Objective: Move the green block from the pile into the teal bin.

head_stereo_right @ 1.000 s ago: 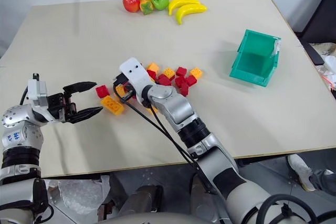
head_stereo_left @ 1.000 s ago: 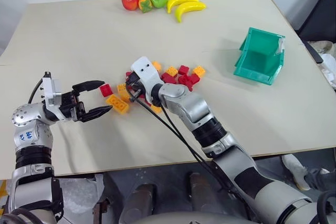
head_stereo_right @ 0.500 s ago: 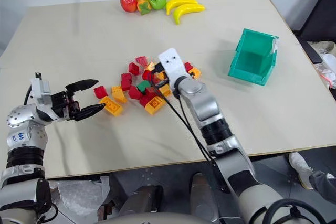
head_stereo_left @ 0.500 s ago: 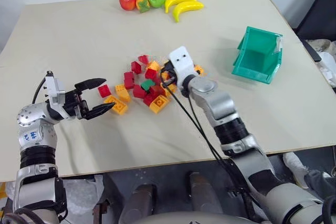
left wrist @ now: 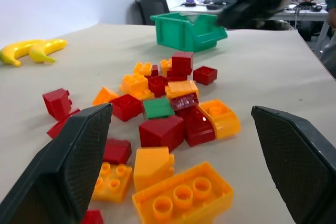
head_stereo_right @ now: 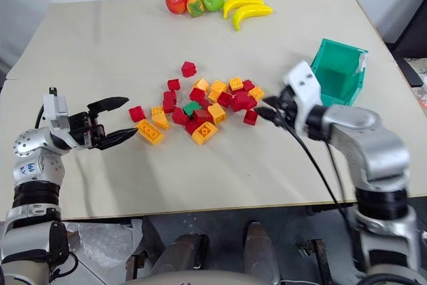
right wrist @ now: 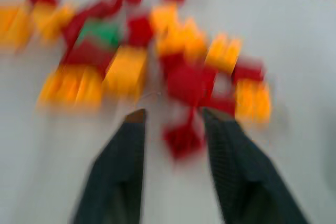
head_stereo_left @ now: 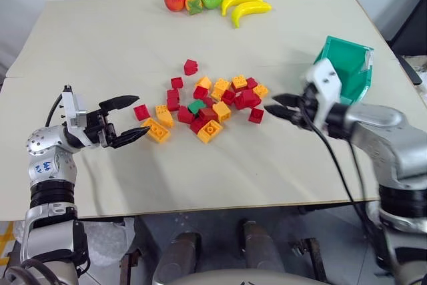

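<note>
Since the earlier frame, the right gripper [head_stereo_left: 275,106] has been swung from the pile [head_stereo_left: 207,105] toward the teal bin [head_stereo_left: 350,71], fingers spread, empty. The green block [head_stereo_left: 196,106] lies exposed mid-pile, ungrasped; a return and pinch are needed. The left gripper [head_stereo_left: 130,119] is held spread.

Bright even overhead light, soft shadows; right wrist view heavily motion-blurred, other views sharp.

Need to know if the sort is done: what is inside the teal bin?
The visible part of the teal bin holds nothing. Its near corner hides behind the right end effector. The green block sits in the pile.
</note>
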Controlling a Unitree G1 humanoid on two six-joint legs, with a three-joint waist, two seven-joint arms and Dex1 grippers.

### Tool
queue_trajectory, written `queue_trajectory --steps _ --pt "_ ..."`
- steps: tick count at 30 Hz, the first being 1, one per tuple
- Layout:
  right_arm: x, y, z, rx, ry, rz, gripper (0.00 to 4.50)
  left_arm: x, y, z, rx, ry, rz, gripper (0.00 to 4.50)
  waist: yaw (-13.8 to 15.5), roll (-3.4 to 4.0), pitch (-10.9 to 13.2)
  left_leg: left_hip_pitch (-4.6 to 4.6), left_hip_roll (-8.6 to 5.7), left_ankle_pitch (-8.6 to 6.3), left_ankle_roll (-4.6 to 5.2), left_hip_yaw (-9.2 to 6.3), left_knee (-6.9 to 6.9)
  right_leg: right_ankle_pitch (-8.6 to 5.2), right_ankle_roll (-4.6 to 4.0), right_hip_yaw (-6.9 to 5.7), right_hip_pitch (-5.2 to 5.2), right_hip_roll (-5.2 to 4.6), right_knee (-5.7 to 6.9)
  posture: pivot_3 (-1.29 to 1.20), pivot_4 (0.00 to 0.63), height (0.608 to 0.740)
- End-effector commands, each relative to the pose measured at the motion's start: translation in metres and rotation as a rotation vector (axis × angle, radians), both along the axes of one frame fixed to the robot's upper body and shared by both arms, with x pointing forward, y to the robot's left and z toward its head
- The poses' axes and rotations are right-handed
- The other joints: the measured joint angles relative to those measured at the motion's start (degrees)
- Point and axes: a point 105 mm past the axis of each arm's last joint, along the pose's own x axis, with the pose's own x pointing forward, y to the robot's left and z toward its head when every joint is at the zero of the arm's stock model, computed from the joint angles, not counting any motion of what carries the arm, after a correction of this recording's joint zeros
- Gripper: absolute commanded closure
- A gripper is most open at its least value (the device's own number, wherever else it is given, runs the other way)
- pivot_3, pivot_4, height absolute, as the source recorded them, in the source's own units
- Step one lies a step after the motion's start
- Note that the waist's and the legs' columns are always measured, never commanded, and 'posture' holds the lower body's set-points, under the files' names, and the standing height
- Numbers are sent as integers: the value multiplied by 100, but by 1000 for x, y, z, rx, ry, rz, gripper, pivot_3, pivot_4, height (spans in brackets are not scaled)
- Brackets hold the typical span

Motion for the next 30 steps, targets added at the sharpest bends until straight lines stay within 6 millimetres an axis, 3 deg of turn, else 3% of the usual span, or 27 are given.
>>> queue_trajectory --steps 1,4,6,10,18,21,25,30 --pt "-22 -21 23 -54 -39 24 1387 0 0 5 5 -24 -12 0 15 1 1 -6 0 -3 3 3 8 2 4 0 0 0 -3 0 150 740" --pt "-27 -25 24 -94 -20 27 329 1 1 5 6 -22 -18 0 20 1 1 -7 2 -4 5 12 20 8 8 3 1 0 -7 0 150 740" --pt "-28 -19 25 -105 -14 53 14 2 1 5 7 -22 -20 0 38 0 1 -6 6 -4 5 13 27 9 6 3 2 1 -21 0 150 740" --pt "-16 5 30 -84 -32 76 14 4 -1 6 5 -26 -23 0 22 1 1 -5 6 -4 3 17 30 14 4 5 1 0 -21 0 150 740" --pt "45 104 22 -93 -14 122 14 3 -4 4 -7 -41 -20 0 -5 1 1 -23 10 -2 -2 15 34 19 0 2 -20 2 5 0 150 740" --pt "63 131 17 -104 22 110 14 1 -3 4 -13 -48 -10 0 -59 1 1 -37 7 -2 -3 14 34 19 -1 1 -39 1 18 0 150 740" --pt "81 159 5 -141 87 98 14 -6 0 1 -17 -53 8 0 -138 1 0 -40 -5 -4 0 6 32 21 -6 -11 -44 -6 24 0 150 740" --pt "87 178 -9 -198 127 135 14 -13 3 -1 -19 -52 32 0 -209 0 0 -46 -5 -4 1 12 29 22 -8 -22 -70 -9 44 0 150 740"
